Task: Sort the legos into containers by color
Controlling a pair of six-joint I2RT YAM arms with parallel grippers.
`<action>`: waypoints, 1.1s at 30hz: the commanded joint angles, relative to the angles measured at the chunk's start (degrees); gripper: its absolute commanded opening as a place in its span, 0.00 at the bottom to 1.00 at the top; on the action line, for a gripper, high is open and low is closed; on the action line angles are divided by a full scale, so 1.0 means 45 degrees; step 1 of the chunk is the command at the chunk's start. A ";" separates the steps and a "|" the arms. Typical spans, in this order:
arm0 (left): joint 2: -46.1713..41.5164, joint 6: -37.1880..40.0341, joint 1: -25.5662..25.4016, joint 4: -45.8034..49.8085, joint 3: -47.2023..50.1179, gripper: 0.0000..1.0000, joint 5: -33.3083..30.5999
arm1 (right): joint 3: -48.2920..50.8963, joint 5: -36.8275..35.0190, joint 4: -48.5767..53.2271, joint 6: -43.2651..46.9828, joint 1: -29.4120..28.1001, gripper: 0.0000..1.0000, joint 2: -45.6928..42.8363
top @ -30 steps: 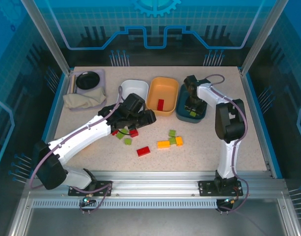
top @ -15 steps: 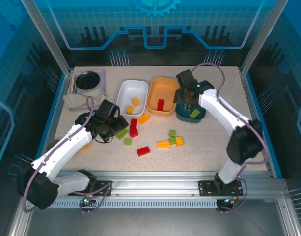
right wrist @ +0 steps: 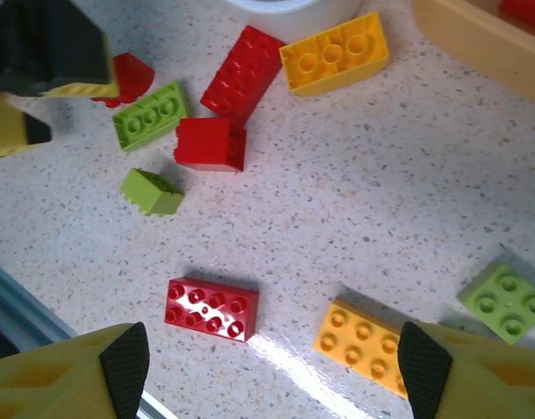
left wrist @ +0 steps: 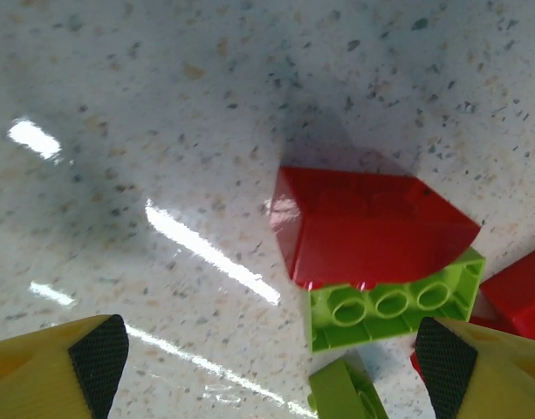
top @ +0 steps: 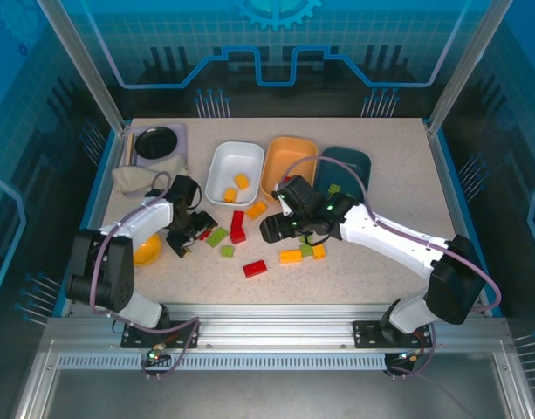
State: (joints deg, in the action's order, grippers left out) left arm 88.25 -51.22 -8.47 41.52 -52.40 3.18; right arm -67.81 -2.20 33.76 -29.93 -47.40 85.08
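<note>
My left gripper [top: 193, 232] [left wrist: 271, 362] hangs open just above the table, left of a red brick [left wrist: 372, 227] that lies beside a green brick [left wrist: 394, 301]. My right gripper [top: 271, 231] [right wrist: 276, 371] is open and empty over the table's middle, with a red brick [right wrist: 211, 308] [top: 255, 268] and an orange brick [right wrist: 363, 345] [top: 291, 257] below it. The white bin [top: 222, 166] holds two orange bricks. The orange bin [top: 284, 153] is partly hidden by my right arm. A green brick [top: 334, 188] lies in the teal bin [top: 354, 161].
More loose bricks lie between the grippers: a red oblong [top: 238, 225], an orange one [top: 256, 209], green ones [top: 216, 236]. A yellow bowl [top: 147, 251] sits by the left arm. A black bowl on a lavender tray [top: 158, 142] and a cloth [top: 145, 179] are at the back left.
My right arm swung from the teal bin to the table's middle and opened. My left arm drew back to the left and opened wider. Two orange bricks now show in the white bin.
</note>
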 commanded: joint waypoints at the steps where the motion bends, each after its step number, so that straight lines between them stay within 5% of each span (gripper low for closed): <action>1: 0.0483 0.1011 0.0085 -0.0459 -0.0794 0.88 0.0267 | 0.0219 0.0396 -0.0521 -0.0081 -0.0189 0.78 -0.0284; 12: 0.0943 0.7256 0.0045 0.1728 -0.3077 0.73 0.0093 | 0.0383 0.0401 -0.0471 -0.0417 -0.0198 0.78 -0.0237; 20: 0.2383 0.9452 0.0046 0.2141 -0.4119 0.75 0.0136 | 0.0147 0.0480 -0.0382 -0.0433 -0.0205 0.77 -0.0019; 28: 0.3286 0.9013 0.0141 0.1704 -0.3916 0.71 0.1308 | 0.0271 0.0296 -0.0247 -0.0496 -0.0202 0.77 -0.0256; 33: 0.2757 0.8177 0.0145 0.1135 -0.2766 0.60 0.0782 | 0.0498 0.0177 -0.0256 -0.0650 -0.0210 0.77 -0.0506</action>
State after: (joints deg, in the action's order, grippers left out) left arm 102.89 -12.01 -8.34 47.13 -67.40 6.52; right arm -66.32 -1.04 32.08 -32.01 -47.59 84.88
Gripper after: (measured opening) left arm 0.610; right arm 0.772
